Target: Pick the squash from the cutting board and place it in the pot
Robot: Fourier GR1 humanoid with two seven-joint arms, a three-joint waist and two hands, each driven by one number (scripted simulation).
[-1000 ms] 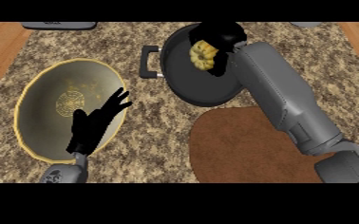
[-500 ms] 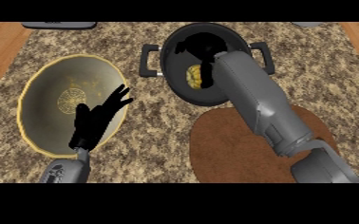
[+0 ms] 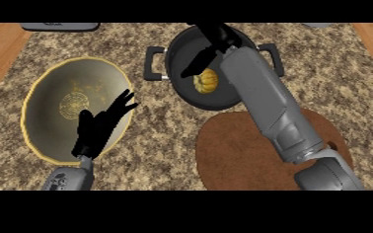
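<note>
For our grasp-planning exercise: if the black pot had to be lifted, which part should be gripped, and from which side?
Probably the left-side loop handle of the pot, approached from the view's left: it juts out from the wall, fully exposed, while the opposite handle is crowded by the right forearm.

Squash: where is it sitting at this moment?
In the head view, the squash lies inside the black pot at upper centre, just below the open right hand.

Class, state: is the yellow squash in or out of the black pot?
In: the yellow squash lies on the floor of the black pot.
</note>
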